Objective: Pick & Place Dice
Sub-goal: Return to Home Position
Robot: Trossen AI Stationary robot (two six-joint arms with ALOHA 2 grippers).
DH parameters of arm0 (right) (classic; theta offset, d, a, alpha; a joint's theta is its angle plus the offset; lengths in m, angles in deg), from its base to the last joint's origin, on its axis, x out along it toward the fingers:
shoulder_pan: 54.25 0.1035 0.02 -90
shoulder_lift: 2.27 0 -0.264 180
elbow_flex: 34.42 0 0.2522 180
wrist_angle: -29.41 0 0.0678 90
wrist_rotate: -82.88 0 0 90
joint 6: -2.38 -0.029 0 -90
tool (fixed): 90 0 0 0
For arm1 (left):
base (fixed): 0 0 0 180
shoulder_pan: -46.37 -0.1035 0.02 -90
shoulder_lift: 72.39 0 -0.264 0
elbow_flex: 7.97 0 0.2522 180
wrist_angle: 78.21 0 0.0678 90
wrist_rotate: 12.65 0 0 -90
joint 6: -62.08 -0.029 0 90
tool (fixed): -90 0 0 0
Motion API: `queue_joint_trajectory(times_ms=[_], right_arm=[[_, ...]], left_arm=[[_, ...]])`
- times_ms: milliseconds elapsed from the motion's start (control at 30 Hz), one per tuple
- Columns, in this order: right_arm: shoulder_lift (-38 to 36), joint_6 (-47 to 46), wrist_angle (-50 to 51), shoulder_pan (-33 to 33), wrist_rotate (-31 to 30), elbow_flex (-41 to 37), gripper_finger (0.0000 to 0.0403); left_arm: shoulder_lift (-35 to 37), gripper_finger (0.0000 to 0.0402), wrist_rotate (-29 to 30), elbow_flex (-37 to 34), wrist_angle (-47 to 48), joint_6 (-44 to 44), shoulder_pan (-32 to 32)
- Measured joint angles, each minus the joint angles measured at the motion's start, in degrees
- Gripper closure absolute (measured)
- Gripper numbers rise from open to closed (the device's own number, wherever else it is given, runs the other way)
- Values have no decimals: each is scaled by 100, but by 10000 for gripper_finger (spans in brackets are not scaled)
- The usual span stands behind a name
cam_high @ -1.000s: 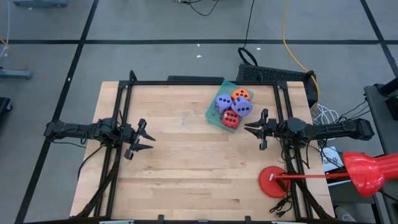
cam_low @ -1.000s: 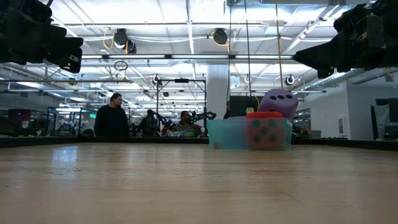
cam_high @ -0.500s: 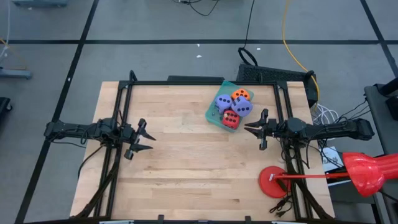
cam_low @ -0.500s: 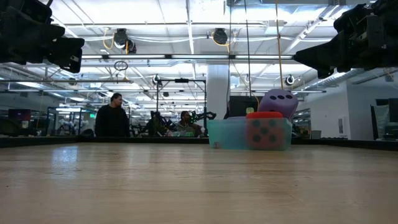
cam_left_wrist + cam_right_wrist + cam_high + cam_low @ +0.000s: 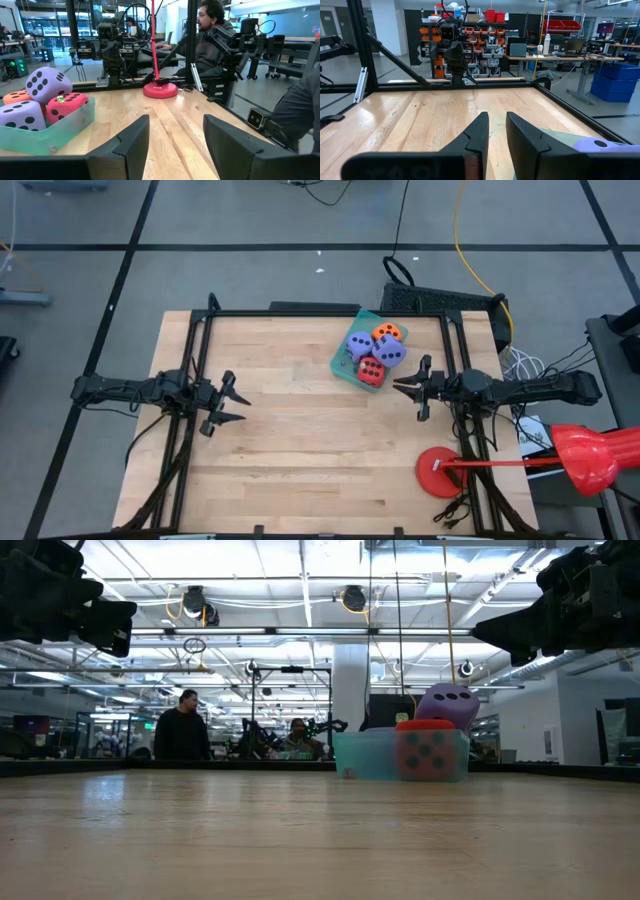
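A teal tray [image 5: 342, 360] stands at the table's far right and holds the dice: two lavender-purple dice [image 5: 359, 346] [image 5: 390, 353], an orange die [image 5: 388, 333] and a red die [image 5: 371, 370]. In the low view one purple die [image 5: 448, 705] sits on top of the pile and the red die [image 5: 428, 752] shows through the tray wall [image 5: 365, 755]. My left gripper [image 5: 240, 401] hovers open and empty over the table's left half, pointing right. My right gripper [image 5: 398, 387] hovers just near-right of the tray, pointing left, its fingers a narrow gap apart and empty.
A red round base with a red rod [image 5: 440, 470] stands at the near right corner. A black frame [image 5: 300, 313] runs along the table's edges. A person [image 5: 210, 35] sits beyond the table's right side. Bare wood [image 5: 300, 440] lies between the arms.
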Motion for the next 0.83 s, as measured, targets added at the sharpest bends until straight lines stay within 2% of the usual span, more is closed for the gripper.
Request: queue_joint_trajectory(times_ms=[833], right_arm=[[-1,0,0,-1,0,-1,344]], left_arm=[[0,229,0,0,0,0,0]])
